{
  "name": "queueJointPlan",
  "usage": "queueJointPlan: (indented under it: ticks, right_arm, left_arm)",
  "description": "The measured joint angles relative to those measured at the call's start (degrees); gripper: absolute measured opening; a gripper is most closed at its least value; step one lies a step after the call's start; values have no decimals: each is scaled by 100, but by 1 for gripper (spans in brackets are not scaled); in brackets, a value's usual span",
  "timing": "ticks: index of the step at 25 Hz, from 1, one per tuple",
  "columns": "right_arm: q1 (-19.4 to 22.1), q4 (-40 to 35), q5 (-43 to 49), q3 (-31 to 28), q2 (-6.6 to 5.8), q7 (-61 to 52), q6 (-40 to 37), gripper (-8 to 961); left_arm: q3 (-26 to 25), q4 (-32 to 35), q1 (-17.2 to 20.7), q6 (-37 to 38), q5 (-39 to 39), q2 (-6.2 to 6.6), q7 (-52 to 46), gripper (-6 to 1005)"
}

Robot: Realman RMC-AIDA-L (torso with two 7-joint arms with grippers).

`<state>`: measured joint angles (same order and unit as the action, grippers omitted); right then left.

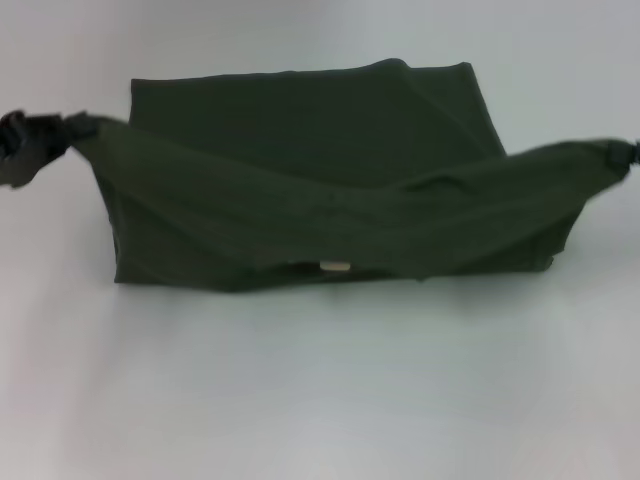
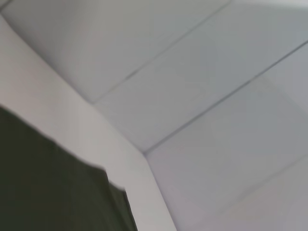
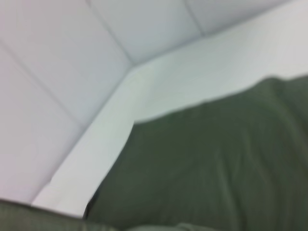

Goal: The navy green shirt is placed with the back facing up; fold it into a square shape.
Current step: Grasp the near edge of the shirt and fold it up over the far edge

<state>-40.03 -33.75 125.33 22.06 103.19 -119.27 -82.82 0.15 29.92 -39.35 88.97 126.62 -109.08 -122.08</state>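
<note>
left gripper (image 1: 30,145): black, blocky, irregular outline with small protruding lobes; matte; detail blurred.
right gripper (image 1: 627,155): black; only a small rounded knob-like tip in frame at the picture's edge.
cables, screws, markings: none discernible.
wrist views: own fingers not shown.

- The navy green shirt (image 1: 300,140): plain dark olive-green, no pattern.
- Neck tag (image 1: 335,266): small, pale cream.
- Table (image 1: 320,390): plain white.
- Left gripper (image 1: 25,145) and right gripper (image 1: 628,152): black.
</note>
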Motion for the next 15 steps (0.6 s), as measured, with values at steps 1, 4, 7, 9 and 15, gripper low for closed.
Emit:
queueJointPlan:
  ticks: [1,4,7,9,15]
  right_arm:
    - [-61,72,-58,3,23,7,196,84]
    - [-313,346,-144,26,111,79,946,88]
    - [-533,493,-155,37,237,179,1552,92]
    - [-664,552,-162,41,342,280,1985,94]
    - [-996,864,-352,113,652,777,3245,101]
  left_arm:
    - [1,-241,-185,-539,-189,-50,265,20]
    - [3,-423,-342,-1020,-404,-118,581,21]
    - [3,-503,-451,-1610,-646,-232,871,20]
    - [2,-577,-479,-2098,-901,-318,1104,20]
    - [8,-1089,-576,-3104,-1402,-392,1903,62]
